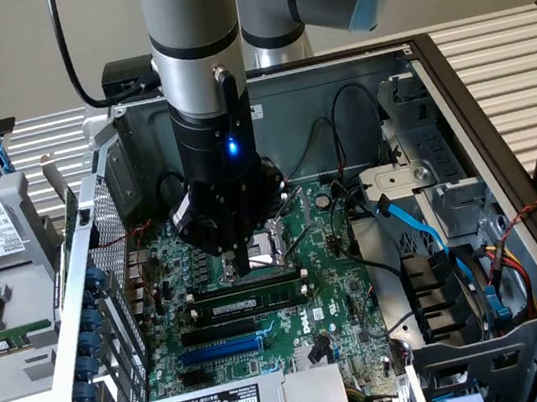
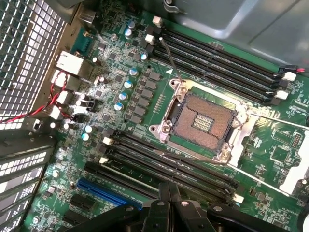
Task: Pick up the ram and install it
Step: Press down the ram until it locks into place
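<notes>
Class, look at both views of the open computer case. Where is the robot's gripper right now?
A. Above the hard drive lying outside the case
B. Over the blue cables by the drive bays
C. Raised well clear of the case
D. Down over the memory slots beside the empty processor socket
D: in the exterior view the gripper reaches down to the memory slots on the motherboard, beside the empty processor socket.

Dark green ram (image 1: 248,298) stick (white label), lying level among black memory slots
</notes>
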Controlling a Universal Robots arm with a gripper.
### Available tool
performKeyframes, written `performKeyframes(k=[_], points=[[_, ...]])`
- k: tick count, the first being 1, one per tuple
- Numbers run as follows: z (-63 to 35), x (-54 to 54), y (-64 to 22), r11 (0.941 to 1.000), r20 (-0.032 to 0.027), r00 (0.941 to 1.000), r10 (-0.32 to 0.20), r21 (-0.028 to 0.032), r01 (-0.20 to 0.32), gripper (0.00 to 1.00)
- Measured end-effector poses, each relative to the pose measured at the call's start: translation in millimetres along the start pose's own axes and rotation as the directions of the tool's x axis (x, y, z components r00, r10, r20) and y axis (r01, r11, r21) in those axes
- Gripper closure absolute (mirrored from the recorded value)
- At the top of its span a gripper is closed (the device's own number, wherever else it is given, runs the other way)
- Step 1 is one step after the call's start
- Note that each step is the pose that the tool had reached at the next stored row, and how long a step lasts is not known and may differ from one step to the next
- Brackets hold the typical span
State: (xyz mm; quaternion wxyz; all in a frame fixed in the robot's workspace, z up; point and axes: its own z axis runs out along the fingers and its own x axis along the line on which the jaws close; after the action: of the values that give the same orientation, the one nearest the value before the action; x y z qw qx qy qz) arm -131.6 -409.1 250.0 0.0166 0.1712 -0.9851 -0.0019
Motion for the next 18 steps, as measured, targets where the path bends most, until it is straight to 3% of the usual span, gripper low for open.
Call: performKeyframes(k=[9, 14, 18], points=[[0.0, 0.0, 0.0, 0.9936, 0.0019, 0.9936, 0.113, -0.0035, -0.113, 0.89], [0.0, 0.0, 0.0, 0.9844, 0.0025, 0.9844, 0.176, -0.0055, -0.176, 0.89], [0.0, 0.0, 0.0, 0.9736, 0.0027, 0.9736, 0.228, -0.0073, -0.228, 0.89]])
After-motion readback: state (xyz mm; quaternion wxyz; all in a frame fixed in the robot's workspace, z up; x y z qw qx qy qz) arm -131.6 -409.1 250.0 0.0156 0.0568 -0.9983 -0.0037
